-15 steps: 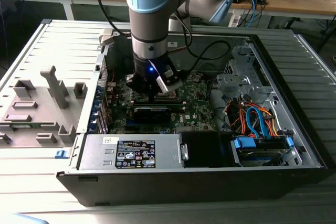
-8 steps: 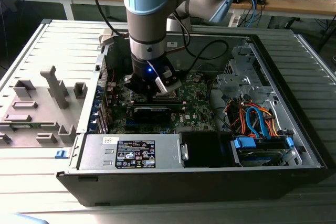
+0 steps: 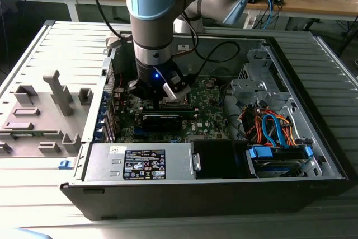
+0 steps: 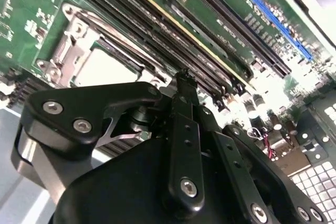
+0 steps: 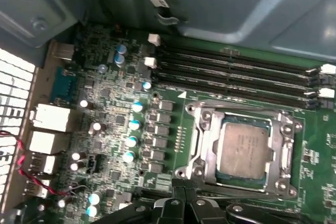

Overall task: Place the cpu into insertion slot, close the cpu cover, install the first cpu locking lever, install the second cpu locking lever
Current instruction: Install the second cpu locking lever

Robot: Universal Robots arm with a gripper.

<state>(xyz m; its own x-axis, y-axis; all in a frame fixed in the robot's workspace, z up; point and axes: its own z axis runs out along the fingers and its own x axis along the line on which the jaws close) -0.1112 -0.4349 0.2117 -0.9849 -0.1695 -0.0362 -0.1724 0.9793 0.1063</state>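
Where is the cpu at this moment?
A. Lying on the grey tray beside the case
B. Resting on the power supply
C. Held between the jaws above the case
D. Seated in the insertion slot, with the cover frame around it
D: in the first wrist view the cpu sits flat inside the insertion slot, with the silver cpu cover framing its metal top.

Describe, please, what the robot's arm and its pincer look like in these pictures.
In the exterior view the arm is built of thick grey tubes with light-blue joint caps, and black cables hang beside it. A small blue light glows on its dark wrist, next to a white block. In the second wrist view the pincer is matte black: angular linkage plates held by silver screws, tapering into narrow black fingers.
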